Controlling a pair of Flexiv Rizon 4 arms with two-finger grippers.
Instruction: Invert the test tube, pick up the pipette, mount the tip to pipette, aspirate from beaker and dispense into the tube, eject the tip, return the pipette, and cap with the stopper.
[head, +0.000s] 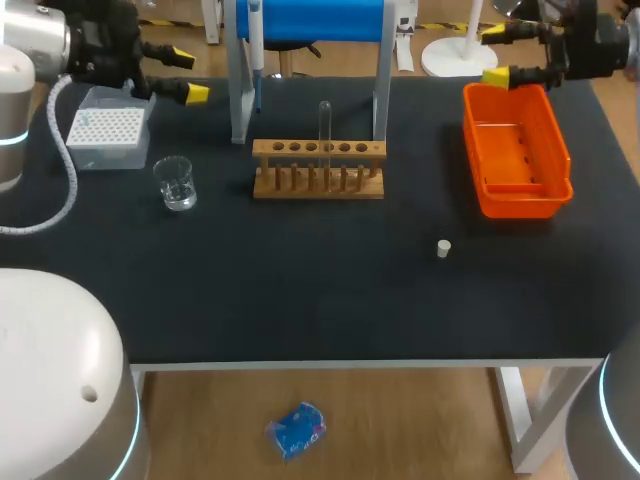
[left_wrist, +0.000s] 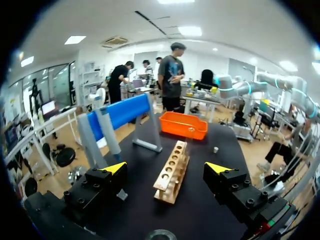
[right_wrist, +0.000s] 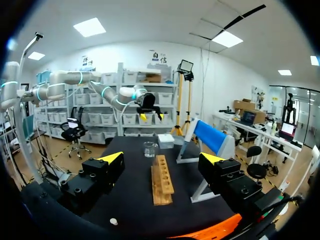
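The test tube (head: 324, 125) was clear, slender glass, standing upright in the wooden rack (head: 318, 185). My left tool (head: 188, 75) and right tool (head: 497, 55) hung with fingers apart.

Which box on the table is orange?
The open bin on the right. The other box, the tip box on the left, is whitish with a grid of holes on top.

In the head view the blue stand (head: 310, 20) and the pipette (head: 256, 40) hanging on it were cut off by the frame's top edge, while the stopper (head: 443, 248) right of centre was too small to show its shape.
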